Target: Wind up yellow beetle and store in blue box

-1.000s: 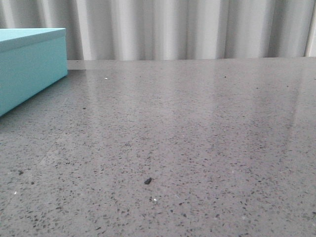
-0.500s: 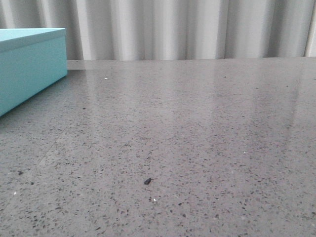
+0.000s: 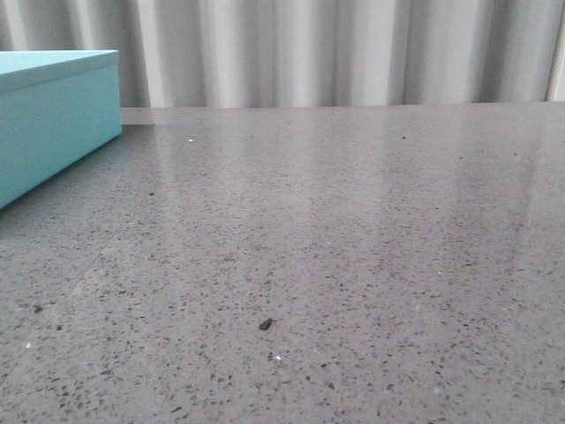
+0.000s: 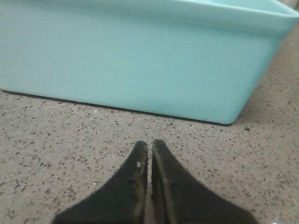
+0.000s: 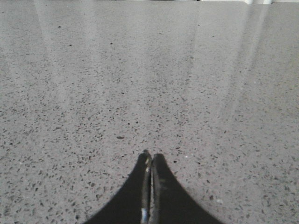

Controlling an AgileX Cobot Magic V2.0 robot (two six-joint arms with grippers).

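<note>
Left wrist view: left pincer (image 4: pixel 149 145) low over the speckled grey tabletop (image 4: pixel 56 154), black fingers pressed together, gripping nothing, tips aimed at the long side wall of the blue box (image 4: pixel 135 60) near ahead. Right wrist view: right pincer (image 5: pixel 150 156) likewise closed and empty, over bare tabletop. Front view: neither arm visible. One blue box, standing at the far left of the tabletop, cut off by the frame edge, top open, inside hidden. Two pincers, both seen only as fingertips; arms behind them out of frame. Yellow beetle nowhere visible in any of the three views. One small dark speck (image 3: pixel 264 324) on the near tabletop, too small to identify. Pale pleated curtain (image 3: pixel 335 53) behind the far edge.
</note>
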